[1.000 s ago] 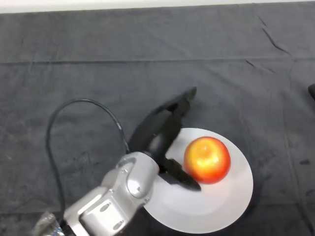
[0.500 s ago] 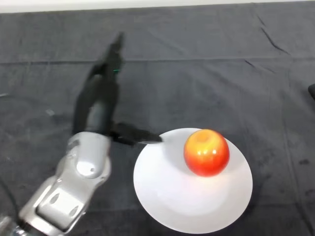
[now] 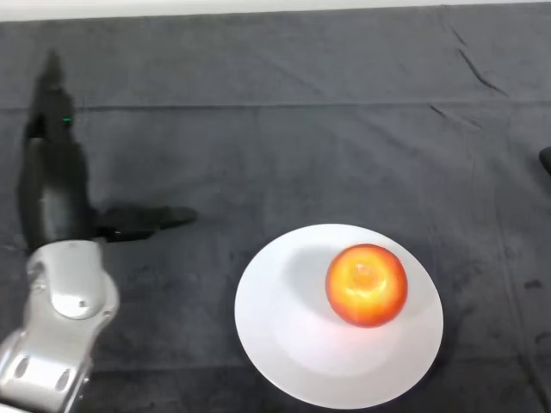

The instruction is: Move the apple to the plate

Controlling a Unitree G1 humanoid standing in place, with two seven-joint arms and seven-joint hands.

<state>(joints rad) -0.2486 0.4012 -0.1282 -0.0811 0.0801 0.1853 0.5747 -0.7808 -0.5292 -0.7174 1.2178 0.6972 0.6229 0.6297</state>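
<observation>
A red and yellow apple sits upright on the white plate, slightly right of the plate's middle. My left hand is far off to the left over the dark cloth, well apart from both. Its fingers stretch straight toward the back of the table and its thumb sticks out to the right. The hand is open and holds nothing.
Dark cloth covers the whole table, with creases running across the back. A small dark object peeks in at the right edge.
My hand has let go of the apple and swung away from the plate to the far left. The apple has settled slightly lower on the plate.
</observation>
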